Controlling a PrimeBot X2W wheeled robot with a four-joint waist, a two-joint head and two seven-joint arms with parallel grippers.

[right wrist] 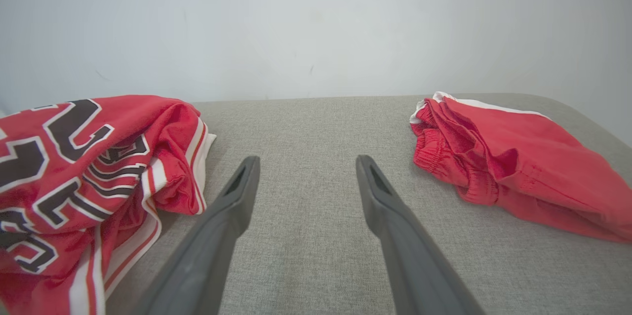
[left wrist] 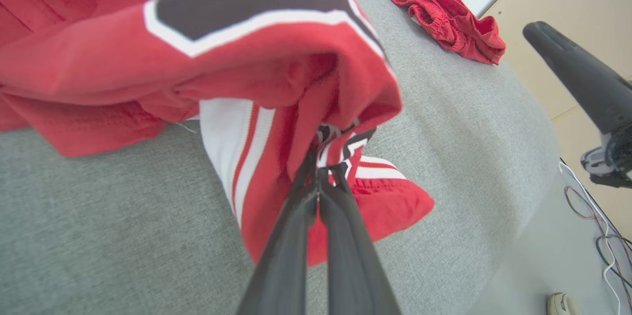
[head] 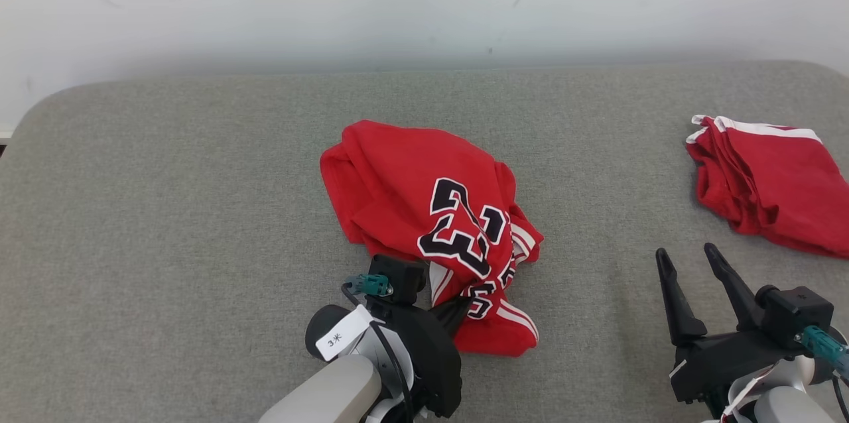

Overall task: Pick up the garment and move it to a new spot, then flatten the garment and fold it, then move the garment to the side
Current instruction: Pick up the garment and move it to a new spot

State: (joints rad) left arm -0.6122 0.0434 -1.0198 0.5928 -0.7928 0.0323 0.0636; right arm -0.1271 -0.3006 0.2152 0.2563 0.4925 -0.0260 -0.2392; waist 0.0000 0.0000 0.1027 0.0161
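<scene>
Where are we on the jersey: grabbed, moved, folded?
Done: nothing finished; the jersey lies crumpled in the middle of the table. In hand: the left gripper is shut on a fold at its near edge; the right gripper hangs open over bare table beside it. Left: lift and move it, flatten, fold, set aside. The shorts lie at the right end.

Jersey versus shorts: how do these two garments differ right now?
The jersey shows black-and-white numbers; the shorts are plain with white trim. The jersey lies bunched in the middle; the shorts sit far right. The left gripper is shut on the jersey; nothing touches the shorts. Both are red.
</scene>
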